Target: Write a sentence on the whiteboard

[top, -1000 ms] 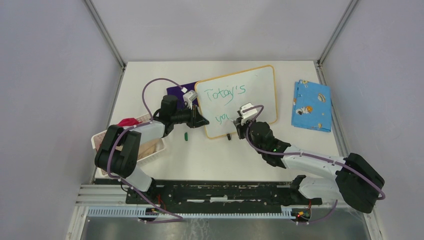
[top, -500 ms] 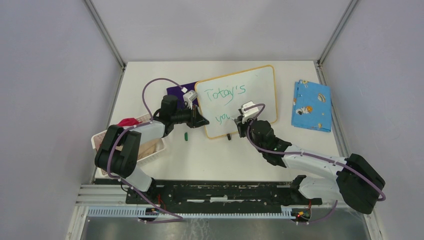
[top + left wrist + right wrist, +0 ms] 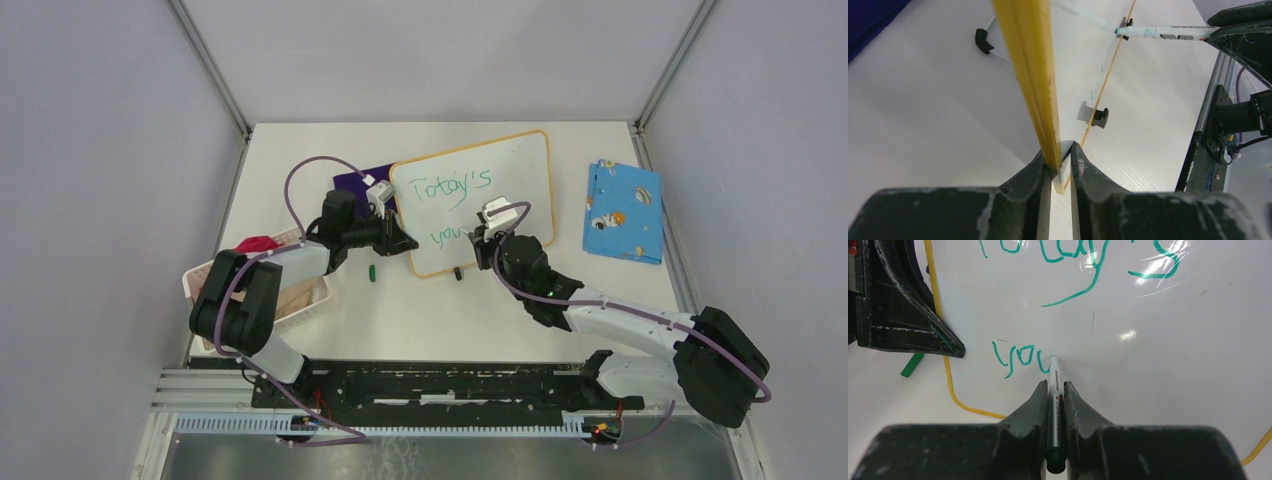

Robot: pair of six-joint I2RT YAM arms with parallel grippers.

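Marker [image 3: 1054, 385] has shifted slightly up whiteboard [image 3: 520, 165].

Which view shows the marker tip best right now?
Right wrist: the marker tip meets the whiteboard just after the green "you". Left wrist shows it side-on at the top edge; in top external it is too small to see.

The whiteboard [image 3: 515, 165] carries 2 green handwritten lines [image 3: 452, 188]: "Today's" near its far edge, "you" toward its near-left corner (the marker's [image 3: 1054, 385] small print is unreadable).
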